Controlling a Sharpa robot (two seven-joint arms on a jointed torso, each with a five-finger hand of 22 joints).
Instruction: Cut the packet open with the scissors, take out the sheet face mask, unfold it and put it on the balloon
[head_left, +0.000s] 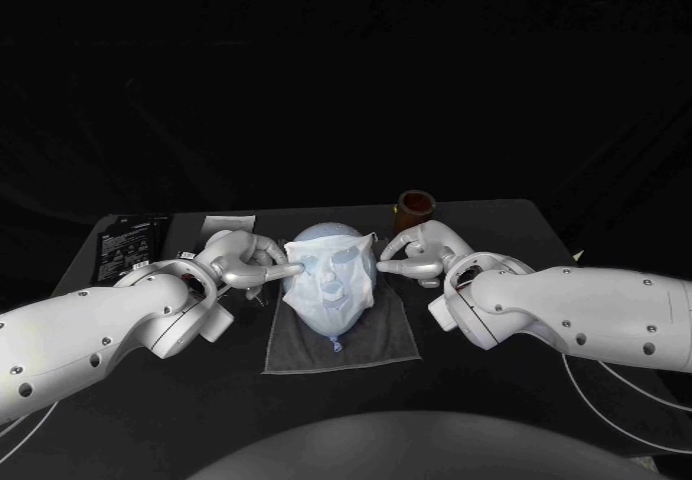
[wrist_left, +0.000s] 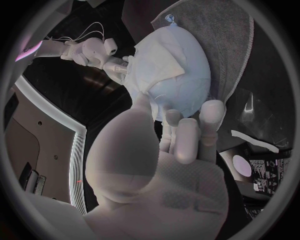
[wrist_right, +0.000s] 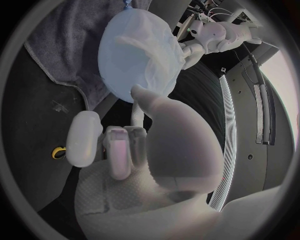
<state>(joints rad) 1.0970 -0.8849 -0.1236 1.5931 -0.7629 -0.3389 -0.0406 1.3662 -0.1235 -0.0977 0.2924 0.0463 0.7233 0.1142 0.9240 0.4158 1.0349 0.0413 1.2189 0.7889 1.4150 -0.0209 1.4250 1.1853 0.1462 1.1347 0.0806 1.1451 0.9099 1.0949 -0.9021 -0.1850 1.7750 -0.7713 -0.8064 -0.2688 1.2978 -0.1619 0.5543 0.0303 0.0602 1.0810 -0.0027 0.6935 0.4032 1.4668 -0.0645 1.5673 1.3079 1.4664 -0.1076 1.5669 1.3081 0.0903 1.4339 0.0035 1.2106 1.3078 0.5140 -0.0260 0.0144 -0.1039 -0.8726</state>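
Mask on the balloon, both hands at its edges; the task looks nearly finished.

The white sheet face mask (head_left: 332, 268) lies unfolded, eye and mouth holes up, over the pale blue balloon (head_left: 336, 320), which rests on a grey cloth towel (head_left: 306, 352) in the middle of the black table (head_left: 498, 215). The dark printed packet (head_left: 130, 248) lies well apart at the far left, so cutting, taking out and unfolding look done. The silver left hand (head_left: 248, 262) touches the mask's left edge and the silver right hand (head_left: 415, 255) its right edge, thumb against the side. I cannot tell whether either pinches the sheet or only presses it. What seems left is smoothing the edges down and letting go.
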